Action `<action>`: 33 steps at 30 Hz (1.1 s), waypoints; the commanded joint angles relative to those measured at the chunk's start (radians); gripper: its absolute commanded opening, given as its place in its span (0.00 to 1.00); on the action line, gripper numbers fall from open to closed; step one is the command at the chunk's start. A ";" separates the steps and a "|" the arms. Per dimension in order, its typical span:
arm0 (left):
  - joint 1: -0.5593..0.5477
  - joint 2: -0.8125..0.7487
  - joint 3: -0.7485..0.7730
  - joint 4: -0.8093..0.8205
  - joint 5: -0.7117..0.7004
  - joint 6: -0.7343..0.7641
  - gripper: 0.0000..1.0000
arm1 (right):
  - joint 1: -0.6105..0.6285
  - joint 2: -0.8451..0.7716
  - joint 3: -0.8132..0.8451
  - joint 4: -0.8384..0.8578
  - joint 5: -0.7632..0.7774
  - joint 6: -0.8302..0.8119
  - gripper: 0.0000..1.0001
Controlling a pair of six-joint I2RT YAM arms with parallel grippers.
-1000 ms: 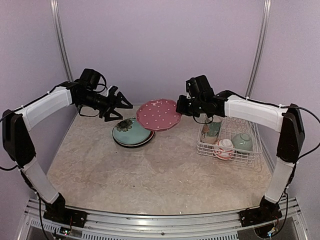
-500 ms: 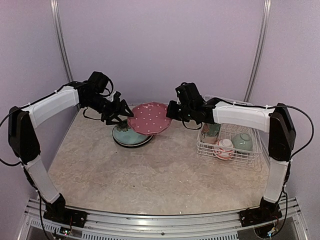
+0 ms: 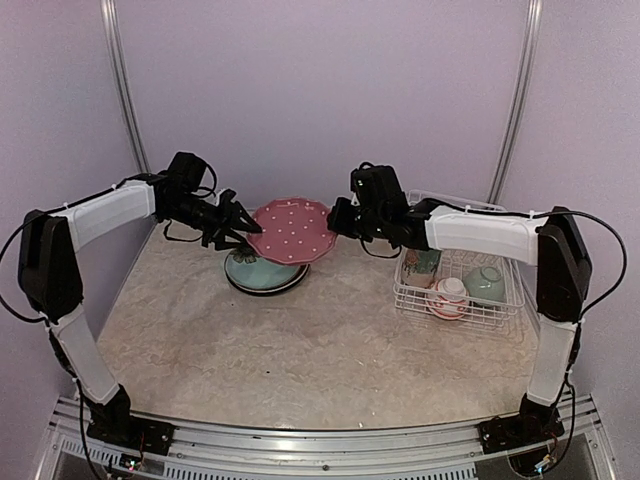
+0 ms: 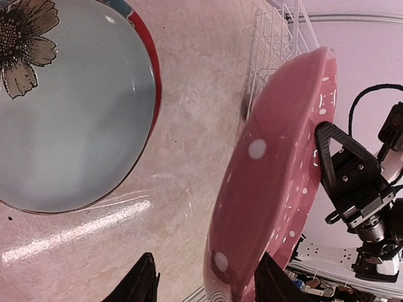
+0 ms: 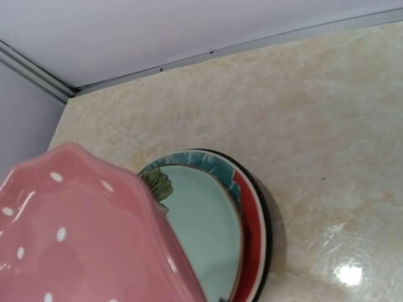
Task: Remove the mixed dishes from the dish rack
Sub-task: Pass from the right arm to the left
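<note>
Pink plate (image 3: 295, 232) is looking slippery, fragile; right claw (image 3: 336, 220) is gripping its rim, left claw (image 3: 251, 228), part-open, is straddling the opposite rim.

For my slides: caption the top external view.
Right claw holds a pink white-dotted ceramic plate out to the open left claw, above two stacked teal ceramic plates.
</note>
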 commanded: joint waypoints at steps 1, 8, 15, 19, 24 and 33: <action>0.011 0.004 -0.027 0.085 0.097 -0.039 0.48 | 0.003 -0.005 0.027 0.183 -0.066 0.069 0.00; 0.023 0.004 -0.039 0.115 0.136 -0.058 0.29 | 0.004 0.023 0.048 0.197 -0.089 0.091 0.00; 0.046 0.000 -0.039 0.116 0.141 -0.063 0.00 | 0.004 0.036 0.064 0.133 -0.050 0.078 0.00; 0.067 0.013 -0.041 0.125 0.158 -0.076 0.00 | -0.002 0.047 0.085 0.097 -0.049 0.059 0.09; 0.089 0.023 -0.049 0.125 0.133 -0.079 0.00 | -0.027 0.050 0.100 0.009 -0.058 0.018 0.69; 0.175 0.043 -0.061 0.121 0.081 -0.099 0.00 | -0.042 -0.048 0.045 -0.076 -0.002 -0.083 0.92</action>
